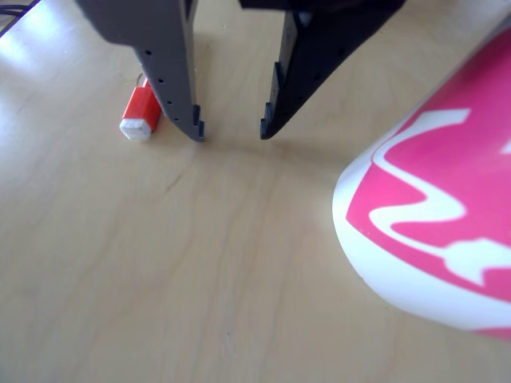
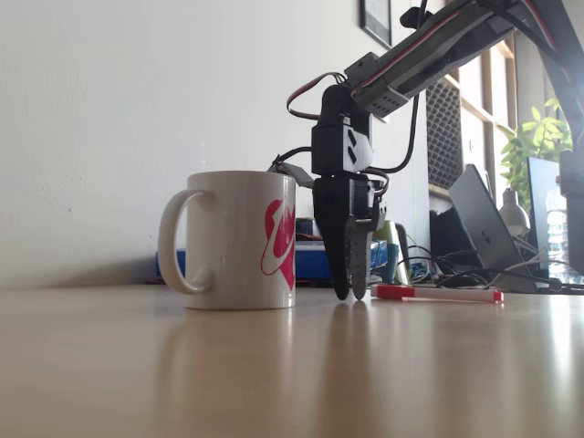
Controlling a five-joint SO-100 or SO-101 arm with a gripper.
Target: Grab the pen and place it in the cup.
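The end effector (image 1: 231, 132) hung with its two fingers pointing down at the surface (image 1: 200, 279), parted by a moderate gap and holding nothing; bare wood showed between the tips in the other view. In the fixed view the end effector (image 2: 351, 294) had its tips at or just above the surface, though contact could not be judged. The pen (image 1: 142, 113) lay flat just outside the grey finger in the other view, its red cap and white end peeking from behind that finger, so it was beside the gap rather than inside it. That offset probably explained the open, empty stance: the fingers seemed lowered for a grasp but not yet aligned over the pen. In the fixed view the pen (image 2: 438, 293) stretched along the surface to the right of the fingers. The cup (image 2: 239, 239) stood upright to their left, near but apart, handle turned away from the arm, its mouth open to receive the pen; its pink swirl (image 1: 447, 207) loomed close in the other view.
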